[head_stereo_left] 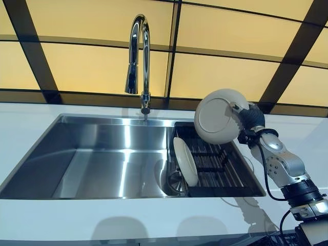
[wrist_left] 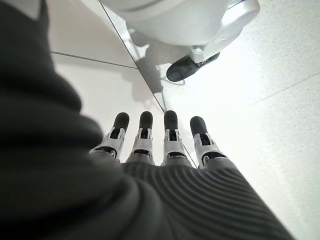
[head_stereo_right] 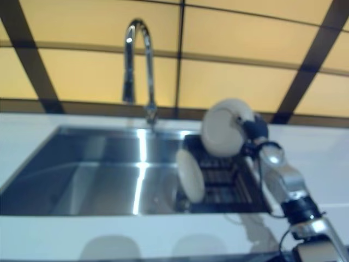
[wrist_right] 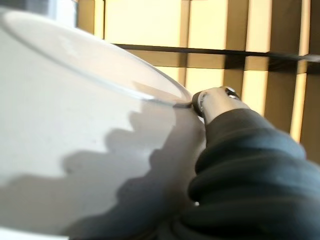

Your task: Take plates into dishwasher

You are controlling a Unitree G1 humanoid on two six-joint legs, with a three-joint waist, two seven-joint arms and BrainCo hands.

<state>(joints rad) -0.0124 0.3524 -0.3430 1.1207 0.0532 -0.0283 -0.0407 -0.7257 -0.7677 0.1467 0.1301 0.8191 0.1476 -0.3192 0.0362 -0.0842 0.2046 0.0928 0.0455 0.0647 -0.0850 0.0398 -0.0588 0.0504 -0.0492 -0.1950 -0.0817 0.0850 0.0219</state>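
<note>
My right hand [head_stereo_left: 248, 119] is shut on a cream plate [head_stereo_left: 219, 116] and holds it on edge in the air above the black dish rack [head_stereo_left: 215, 166] in the right part of the sink. The plate fills the right wrist view [wrist_right: 75, 140], with my thumb [wrist_right: 215, 100] over its rim. A second cream plate [head_stereo_left: 185, 161] stands on edge at the rack's left end. My left hand [wrist_left: 160, 145] shows only in its wrist view, fingers straight, hanging by the floor and holding nothing.
The steel sink [head_stereo_left: 92, 154] is set in a white counter [head_stereo_left: 31, 123]. A chrome tap [head_stereo_left: 139, 61] stands at the sink's back edge, left of the held plate. Yellow wall panels with dark frames [head_stereo_left: 225, 72] rise behind.
</note>
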